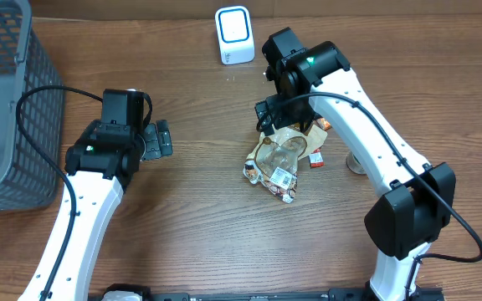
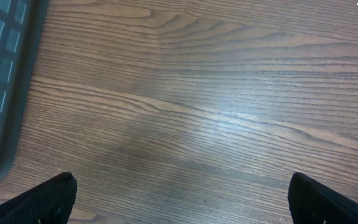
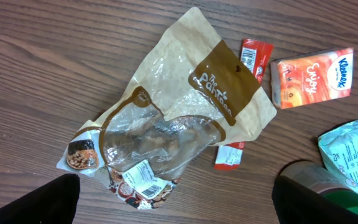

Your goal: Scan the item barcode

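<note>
Right wrist view: crinkly brown-and-clear snack bag lies flat on wood-grain table below right gripper — jaws spread, empty. Red sachet partly under it; orange tissue pack beside. Left gripper spread too.

Snack bag flat on table | right gripper over its far end | white scanner beyond it | left gripper well to its left | grey basket farthest left

brown wood-grain table, grey mesh basket at its left edge, soft glare
</note>
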Controlling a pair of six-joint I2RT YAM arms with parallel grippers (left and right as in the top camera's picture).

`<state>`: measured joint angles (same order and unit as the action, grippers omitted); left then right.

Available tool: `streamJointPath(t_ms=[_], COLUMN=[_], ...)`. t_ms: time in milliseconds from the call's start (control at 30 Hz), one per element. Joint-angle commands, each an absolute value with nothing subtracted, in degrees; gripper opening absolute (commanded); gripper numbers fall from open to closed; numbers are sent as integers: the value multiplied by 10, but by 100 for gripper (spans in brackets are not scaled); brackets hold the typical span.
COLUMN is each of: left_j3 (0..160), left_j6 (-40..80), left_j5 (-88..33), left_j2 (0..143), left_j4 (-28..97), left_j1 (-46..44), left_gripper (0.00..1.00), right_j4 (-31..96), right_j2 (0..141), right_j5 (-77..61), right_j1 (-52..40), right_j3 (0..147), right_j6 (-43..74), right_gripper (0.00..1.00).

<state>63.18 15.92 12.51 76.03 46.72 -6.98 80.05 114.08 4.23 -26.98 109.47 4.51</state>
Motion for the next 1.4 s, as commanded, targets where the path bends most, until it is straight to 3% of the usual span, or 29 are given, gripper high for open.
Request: streamJointPath(t_ms=[0, 800, 1367], left_j3=[642, 642, 642], left_j6=[152, 152, 152], left_j5=[133, 133, 133], left_j2=[758, 758, 758], left_j4=[465, 465, 465], left_j1=[-67, -67, -67], left_gripper=[100, 100, 100], right_j4=[797, 797, 798], right_j2=[1150, 1129, 955], right_j5=[37, 37, 37], right_j1=[-258, -263, -263], right_j3=[1093, 1092, 1092], right_j6=[49, 49, 49], right_gripper=[100, 100, 100])
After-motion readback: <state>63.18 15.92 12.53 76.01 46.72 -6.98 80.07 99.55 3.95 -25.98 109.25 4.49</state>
